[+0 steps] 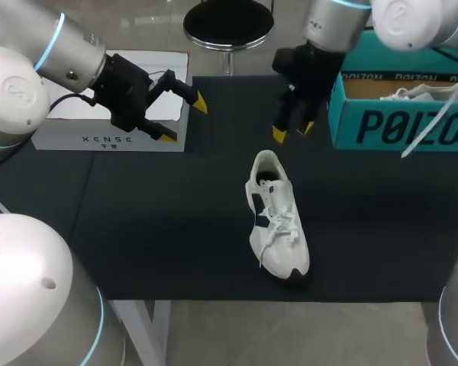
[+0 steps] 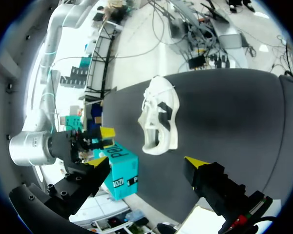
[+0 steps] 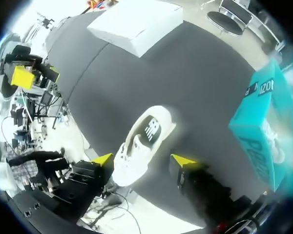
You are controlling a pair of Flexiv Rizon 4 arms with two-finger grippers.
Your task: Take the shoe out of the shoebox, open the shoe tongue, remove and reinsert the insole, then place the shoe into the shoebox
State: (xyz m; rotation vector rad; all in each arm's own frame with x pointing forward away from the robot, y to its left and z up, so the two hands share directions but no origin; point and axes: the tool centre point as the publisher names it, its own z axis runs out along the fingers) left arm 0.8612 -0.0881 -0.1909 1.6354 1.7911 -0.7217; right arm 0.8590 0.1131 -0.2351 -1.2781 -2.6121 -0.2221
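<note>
While our left gripper [image 1: 182,119] hovers at near corner of white box [image 1: 99,139], fingers stand wide apart, nothing between them. White shoe [image 1: 277,221] lies upright on black table [image 1: 137,229], mid-table, toe toward us, outside shoebox. Our right gripper [image 1: 291,131] hangs near shoe heel, not touching, fingers parted, empty. Teal shoebox [image 1: 397,126] stands at right, second white shoe [image 1: 412,93] inside.

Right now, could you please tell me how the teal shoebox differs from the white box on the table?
The teal shoebox stands open with a white shoe inside; the white box is closed. The teal shoebox sits at the far right of the table, the white box at its far left. Both are rectangular and lie along the far edge.
</note>
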